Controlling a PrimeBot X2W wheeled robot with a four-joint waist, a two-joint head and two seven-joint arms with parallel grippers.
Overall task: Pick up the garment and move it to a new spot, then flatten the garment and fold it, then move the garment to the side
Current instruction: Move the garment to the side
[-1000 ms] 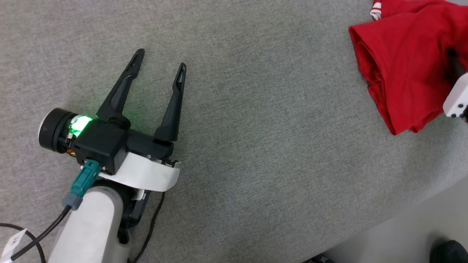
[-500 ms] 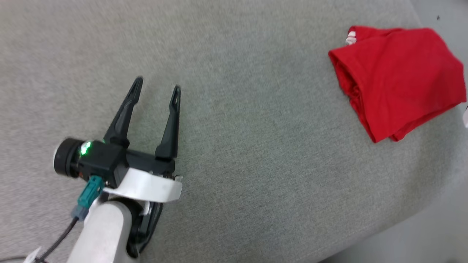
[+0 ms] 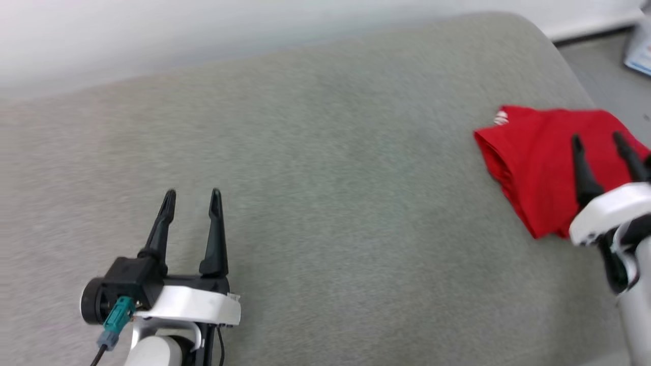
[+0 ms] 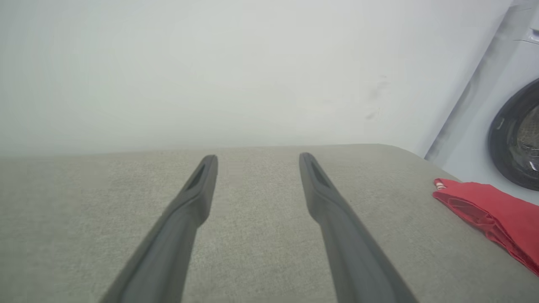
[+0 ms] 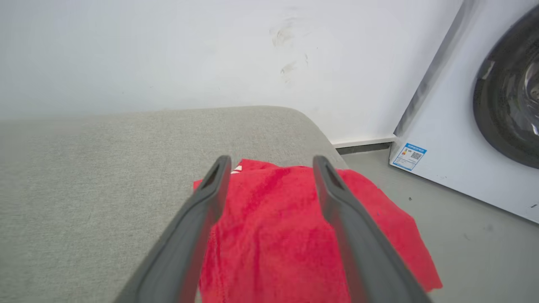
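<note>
Light is bright, flat and even, seemingly from overhead; shadows on the worktop point(image 3: 325, 213) are faint and soft-edged. The head view is smeared by motion blur: the worktop's weave is lost and its far edge melts into the pale wall point(image 3: 203, 40). In both wrist views the fingers point(image 4: 337, 227) go out of focus toward the bottom edge, while the weave between them is sharper. The wall there is washed nearly white. Wide-angle distortion tilts the washer point(image 5: 446, 126) at the right edge. The garment point(image 5: 273, 227) is a saturated red, its folds hard to read.
</note>
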